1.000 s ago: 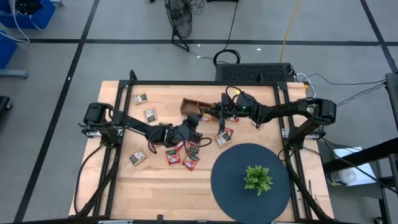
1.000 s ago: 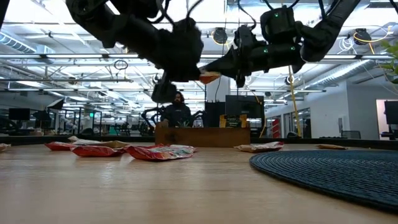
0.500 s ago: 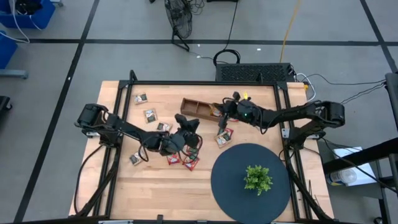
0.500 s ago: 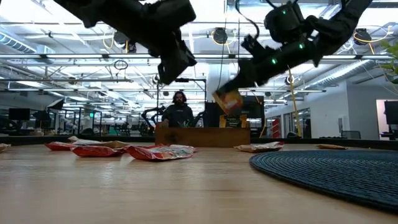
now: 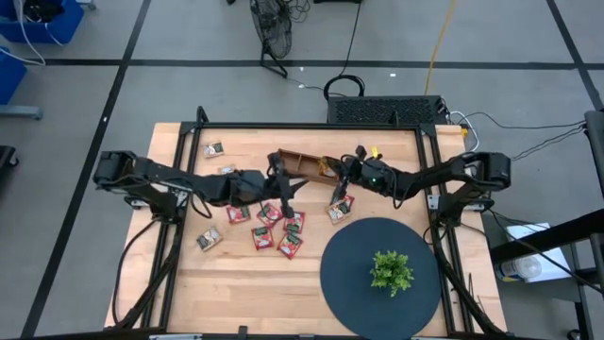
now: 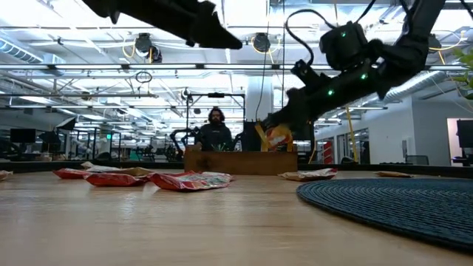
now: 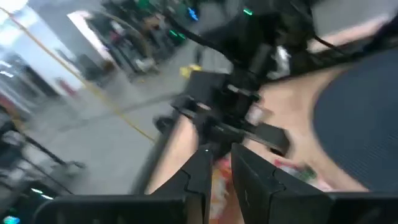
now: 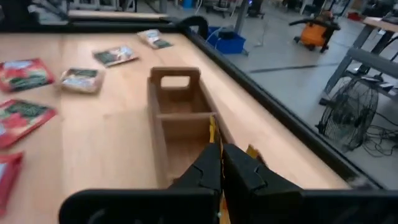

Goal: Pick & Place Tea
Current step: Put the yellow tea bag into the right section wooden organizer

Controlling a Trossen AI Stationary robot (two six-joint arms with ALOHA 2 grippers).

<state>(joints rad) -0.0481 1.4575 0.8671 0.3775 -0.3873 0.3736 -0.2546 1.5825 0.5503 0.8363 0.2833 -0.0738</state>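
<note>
Now the right gripper [image 6: 275, 134], clamped shut on an orange tea sachet [image 6: 276, 137], hangs over the wooden tray [image 5: 304, 165] at the far side. Should go lower & centre on a compartment before letting go. Left gripper [image 5: 286, 195]: can't tell, over loose sachets [image 5: 269, 229].

The left wrist view is smeared with motion blur, so the other dark arm [image 7: 242, 118] and the red sachets [image 7: 292, 169] beneath it lose their detail. In the right wrist view, dark fingers [image 8: 239, 171] hide most of a yellow-orange sachet [image 8: 213, 134], only its thin edge visible
</note>
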